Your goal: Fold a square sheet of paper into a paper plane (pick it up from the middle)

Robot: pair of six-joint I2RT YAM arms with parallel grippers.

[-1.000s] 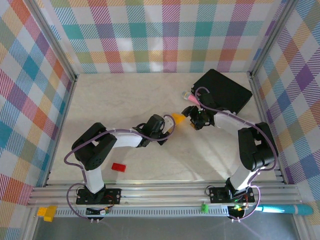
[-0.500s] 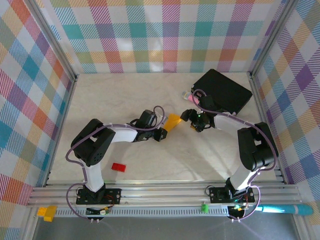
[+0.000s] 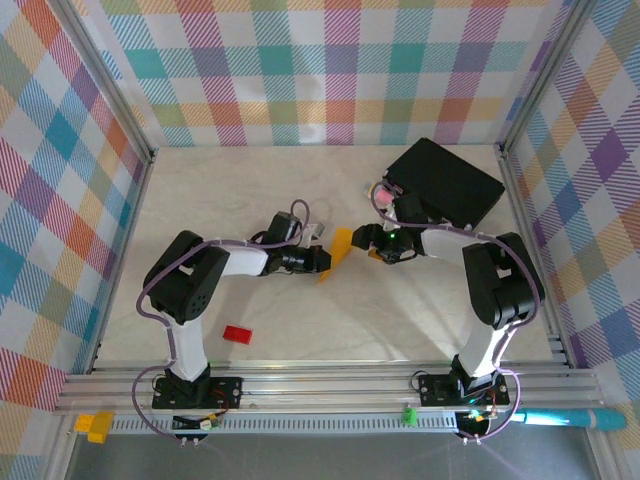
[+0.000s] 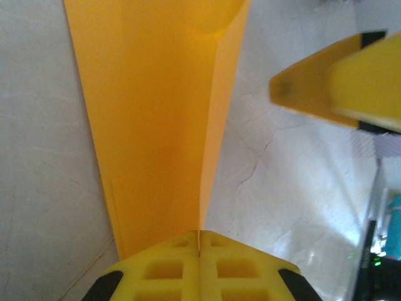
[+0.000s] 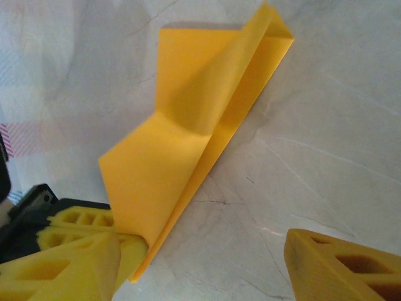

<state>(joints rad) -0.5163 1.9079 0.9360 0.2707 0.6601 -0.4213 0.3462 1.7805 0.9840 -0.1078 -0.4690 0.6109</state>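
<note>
Jaws of the left gripper [image 3: 322, 262] are pressed together on the near end of the paper [image 3: 341, 248], and in the left wrist view its yellow pads [image 4: 163, 269] meet with the sheet pinched between them. That paper [image 4: 156, 125] is folded, one layer lying over another along a straight crease, and it runs away from the pads above the pale table [image 4: 37, 188]. Jaws of the right gripper [image 3: 362, 240] stand apart, with nothing between them. In its own wrist view the right gripper [image 5: 202, 248] sits just beside the paper [image 5: 188, 144], one finger [image 5: 62, 269] by the clamped end and the other [image 5: 344, 263] clear of it (whether the nearer one touches the sheet I cannot tell). From above, the paper sits mid-table between the two grippers. A black box [image 3: 445, 180] lies at the far right, and a red block [image 3: 237, 334] lies near the left arm's base.
</note>
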